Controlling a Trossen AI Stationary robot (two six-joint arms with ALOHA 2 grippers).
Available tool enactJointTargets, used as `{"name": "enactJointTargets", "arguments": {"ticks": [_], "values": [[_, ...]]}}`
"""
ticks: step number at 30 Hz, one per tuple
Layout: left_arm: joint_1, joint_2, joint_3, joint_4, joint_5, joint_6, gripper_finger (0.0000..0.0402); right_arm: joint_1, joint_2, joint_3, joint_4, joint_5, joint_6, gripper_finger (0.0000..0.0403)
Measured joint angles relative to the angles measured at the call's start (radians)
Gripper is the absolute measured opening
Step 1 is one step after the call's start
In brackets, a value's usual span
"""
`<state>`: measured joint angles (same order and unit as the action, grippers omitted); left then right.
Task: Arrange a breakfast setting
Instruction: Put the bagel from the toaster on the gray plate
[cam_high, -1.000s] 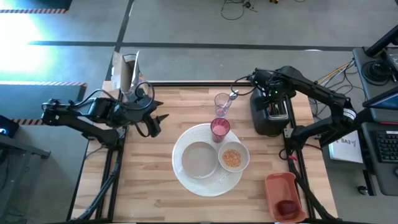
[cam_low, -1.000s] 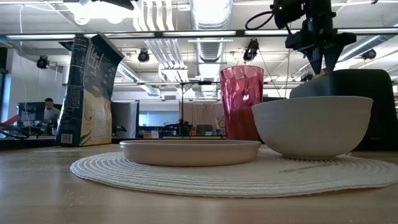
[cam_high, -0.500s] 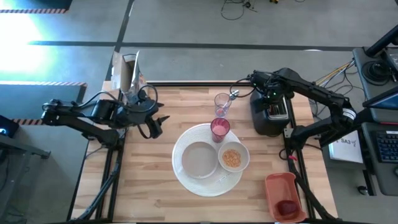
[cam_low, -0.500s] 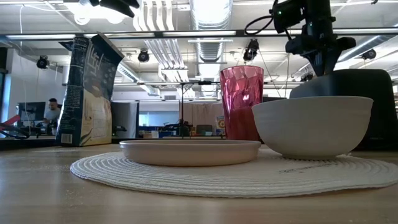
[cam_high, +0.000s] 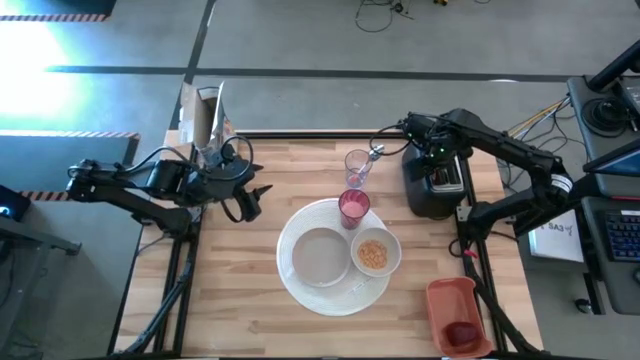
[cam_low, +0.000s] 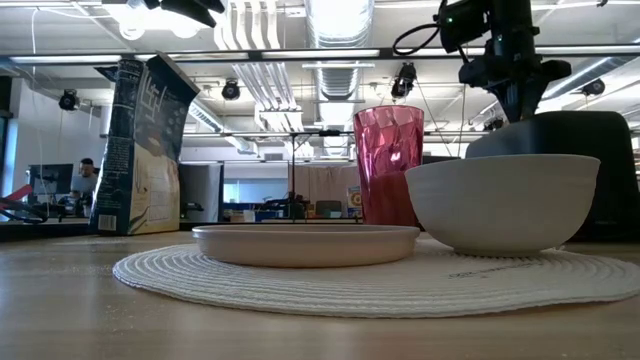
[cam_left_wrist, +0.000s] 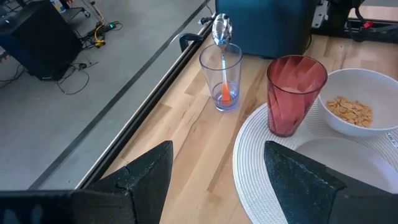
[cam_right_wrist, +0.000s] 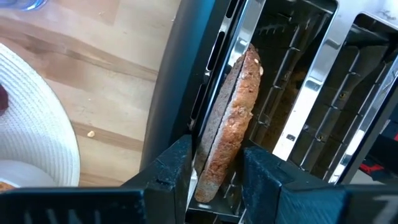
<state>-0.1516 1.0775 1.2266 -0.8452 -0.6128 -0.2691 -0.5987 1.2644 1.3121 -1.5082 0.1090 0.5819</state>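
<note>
A brown toast slice (cam_right_wrist: 231, 118) stands on edge in a slot of the black toaster (cam_high: 432, 188) at the far right. My right gripper (cam_right_wrist: 217, 171) points down into that slot and is shut on the slice. A shallow white plate (cam_high: 322, 257), a white bowl (cam_high: 373, 254) of orange-tan cereal and a pink cup (cam_high: 353, 207) stand on a round white mat (cam_high: 300, 292). The dark red fruit (cam_high: 462, 333) lies in the orange tray (cam_high: 448, 298). My left gripper (cam_left_wrist: 217, 180) hangs open and empty over the table's left part. My right gripper has the toast slice between its two fingers, one on each broad face (cam_right_wrist: 214, 158), near the slice's upper edge. The fingers come from above, pointing down into the slot. The slice stands upright, its lower part still inside the toaster.
A clear glass with a spoon (cam_high: 358, 165) stands just left of the toaster. A cereal box (cam_high: 205, 115) stands at the far left corner. Bare wood lies along the table's left side and near edge.
My right gripper has closed its fingers on the toast slice in the toaster slot, and has then kept still. The slice has not moved.
</note>
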Motion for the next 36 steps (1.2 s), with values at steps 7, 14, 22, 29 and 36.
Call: {"name": "enactJointTargets", "arguments": {"ticks": [7, 14, 22, 29, 36], "values": [[0.000, 0.000, 0.001, 0.000, 0.000, 0.000, 0.0236, 0.000, 0.000, 0.000, 0.000, -0.001, -0.009, 0.0130], [0.000, 0.000, 0.001, 0.000, 0.000, 0.000, 0.0236, -0.001, 0.000, 0.001, 0.002, -0.006, -0.020, 0.0134], [0.000, 0.000, 0.001, 0.000, -0.001, 0.000, 0.0236, 0.001, -0.004, 0.002, 0.082, -0.111, -0.051, 0.0134], [0.000, 0.000, 0.001, 0.000, -0.001, 0.000, 0.0236, -0.006, -0.007, 0.002, 0.079, -0.116, -0.071, 0.0135], [0.000, 0.000, 0.001, 0.000, -0.001, -0.001, 0.0236, -0.006, -0.007, 0.002, 0.079, -0.117, -0.085, 0.0135]]}}
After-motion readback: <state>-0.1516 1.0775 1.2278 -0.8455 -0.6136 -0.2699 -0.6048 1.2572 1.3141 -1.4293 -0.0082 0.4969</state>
